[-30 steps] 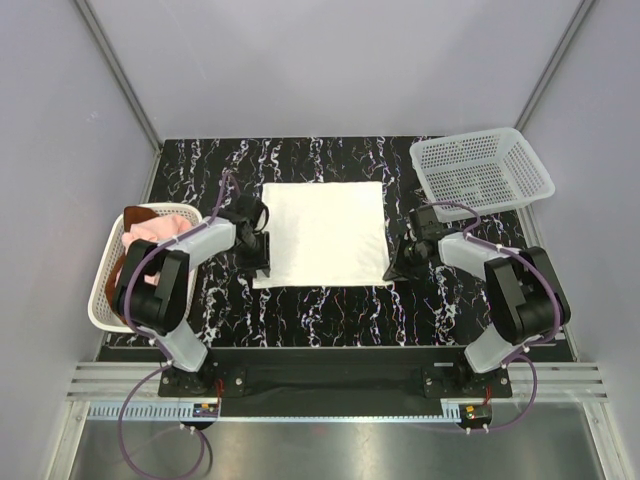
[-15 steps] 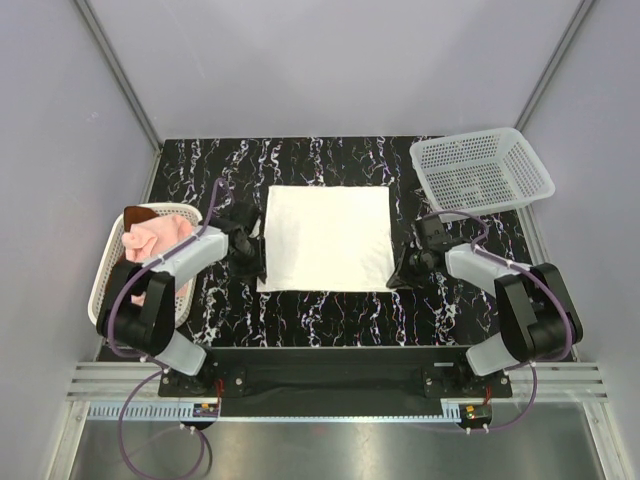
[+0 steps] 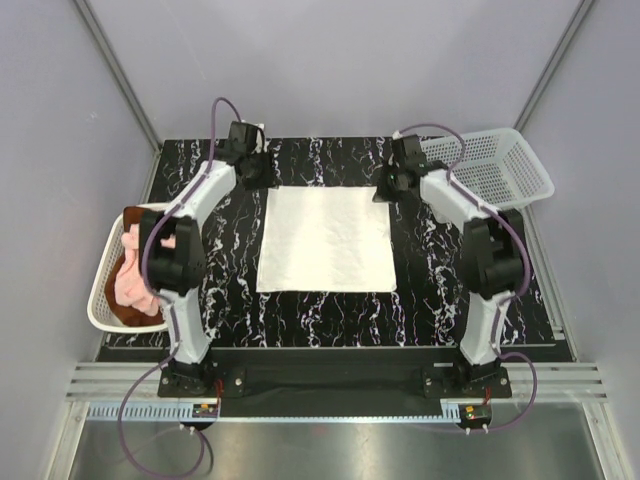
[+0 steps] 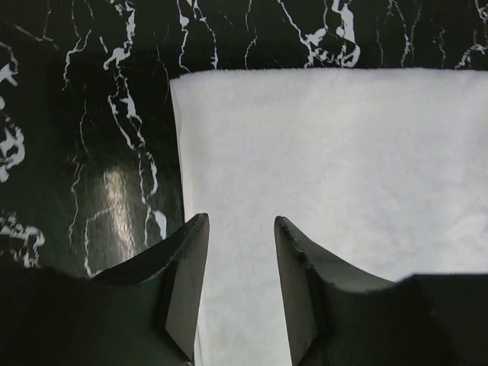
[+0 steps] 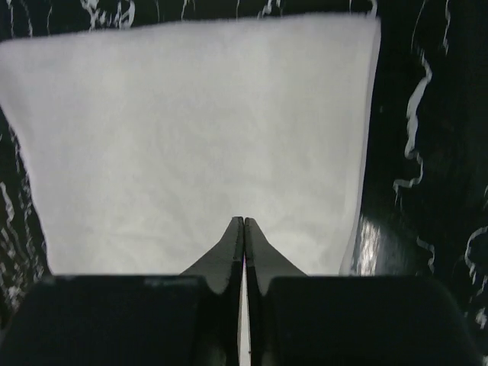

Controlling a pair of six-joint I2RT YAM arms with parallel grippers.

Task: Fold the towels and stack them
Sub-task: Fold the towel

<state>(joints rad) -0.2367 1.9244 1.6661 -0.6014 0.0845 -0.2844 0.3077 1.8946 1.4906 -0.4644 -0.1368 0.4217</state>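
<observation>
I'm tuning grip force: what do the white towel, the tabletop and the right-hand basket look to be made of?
White towel: soft cloth, matte, with a fine nap, probably terry. Tabletop: hard and glossy, black with white veining and a light reflection; stone or laminate, unclear. Basket: seemingly white plastic, rigid open mesh.

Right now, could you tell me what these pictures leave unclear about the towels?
1. Top view: the right arm covers the far right corner of the white towel; right wrist view: right pincer shut, cloth between unclear.
2. Top view: the left arm hides part of the pink towel and brown towel in the left basket.
3. Left wrist view: left pincer open; its height over the towel unclear.
</observation>
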